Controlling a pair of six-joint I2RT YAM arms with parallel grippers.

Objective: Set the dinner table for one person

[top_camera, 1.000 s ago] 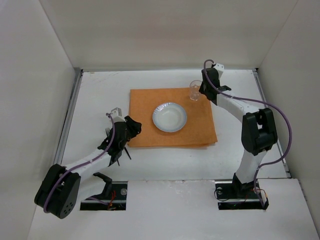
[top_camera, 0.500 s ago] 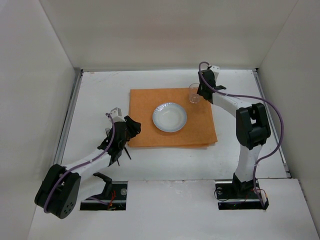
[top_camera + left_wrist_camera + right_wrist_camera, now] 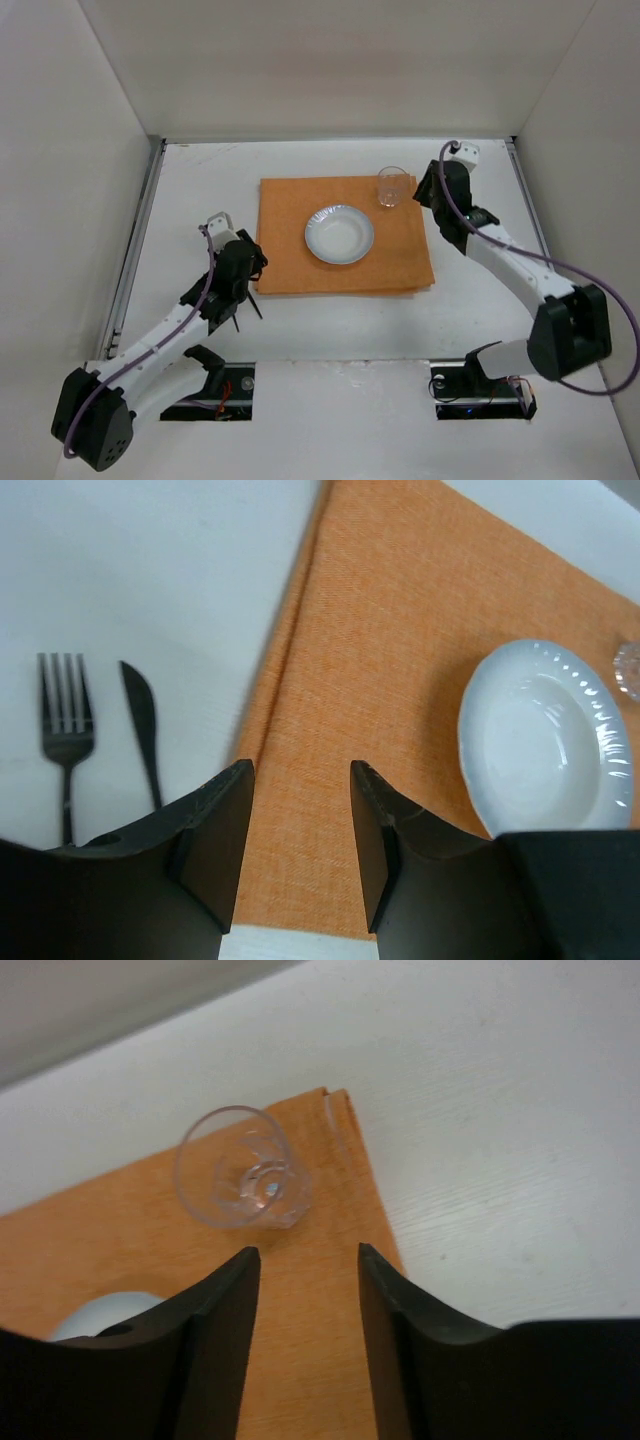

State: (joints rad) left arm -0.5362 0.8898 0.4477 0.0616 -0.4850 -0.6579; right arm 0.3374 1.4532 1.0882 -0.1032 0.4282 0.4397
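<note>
The setting looks mostly done. On the white dinner table an orange placemat lies in the middle. A white plate sits at its centre, and a clear glass stands upright on its far right corner. A fork and knife lie side by side on the bare table just left of the mat (fork outermost).

The left gripper hovers over the mat's left edge, jaws wide and empty. The right gripper is near the glass, jaws wide, with the glass beyond them and not between.

What may remain is moving the knife to the plate's right.
</note>
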